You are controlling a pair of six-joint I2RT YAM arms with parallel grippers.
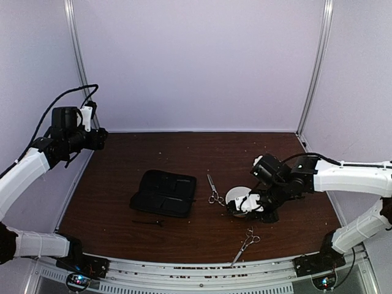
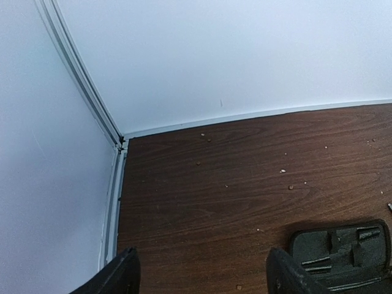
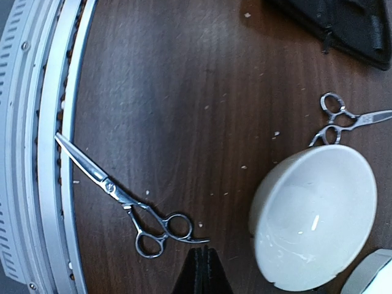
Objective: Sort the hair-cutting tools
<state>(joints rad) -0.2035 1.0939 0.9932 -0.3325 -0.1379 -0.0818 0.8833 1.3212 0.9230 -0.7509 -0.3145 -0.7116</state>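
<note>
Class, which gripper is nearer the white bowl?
Right. The right gripper sits just beside the bowl; the left gripper hangs far off by the back left corner, beyond the case.

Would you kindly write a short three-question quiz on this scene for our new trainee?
1. True or false: the bowl is empty.
2. Which one is shut? A. left end effector B. right end effector
3. Which scissors lie closer to the bowl: the far pair or the near pair?
Key: 1 true; 2 B; 3 far pair.
</note>
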